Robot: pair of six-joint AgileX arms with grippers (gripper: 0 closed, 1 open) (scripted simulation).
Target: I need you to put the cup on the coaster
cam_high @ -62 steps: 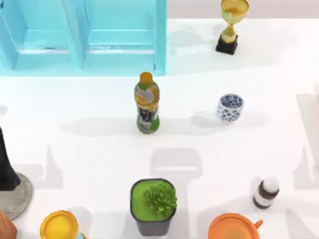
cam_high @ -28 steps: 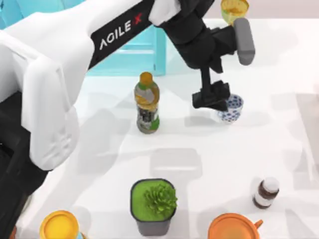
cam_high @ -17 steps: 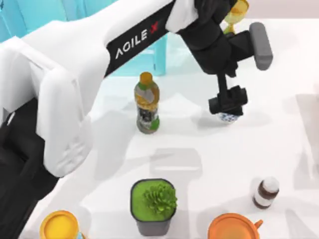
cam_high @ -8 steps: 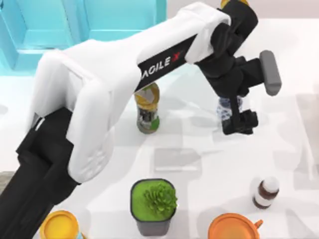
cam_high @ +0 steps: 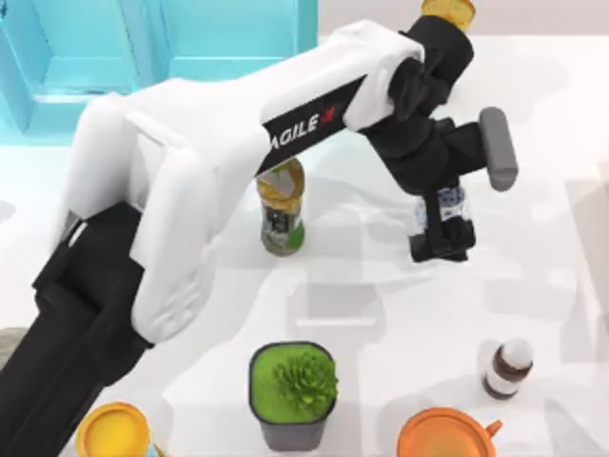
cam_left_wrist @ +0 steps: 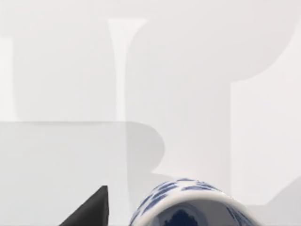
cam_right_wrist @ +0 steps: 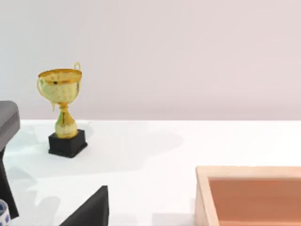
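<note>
Cup [cam_high: 440,205], seen from the top view, is sitting at about two o'clock from the table's centre, mostly hidden behind the left gripper [cam_high: 441,246], whose fingers are still open around it, as far as I can judge; the coaster [cam_high: 11,336] is showing as a grey sliver at the eight o'clock edge, under the left arm's base. That is a long carry across the table, passing the bottle [cam_high: 282,209] at ten o'clock from centre and the potted plant [cam_high: 293,392] at six o'clock, and I judge the cup could slip out of a shallow rim hold or the swinging arm could be knocking the bottle over. Half a second ago the gripper was slightly farther to the right; now it has shifted a little to the left, while the cup has stayed where it stood. In the left wrist view the cup's [cam_left_wrist: 192,205] blue-patterned rim is sitting close under the camera beside one dark finger [cam_left_wrist: 90,209]. In the right wrist view the right gripper's finger [cam_right_wrist: 89,209] is pointing over the table toward the gold trophy [cam_right_wrist: 63,112], the arm idling, and I cannot tell how its pincer is standing
</note>
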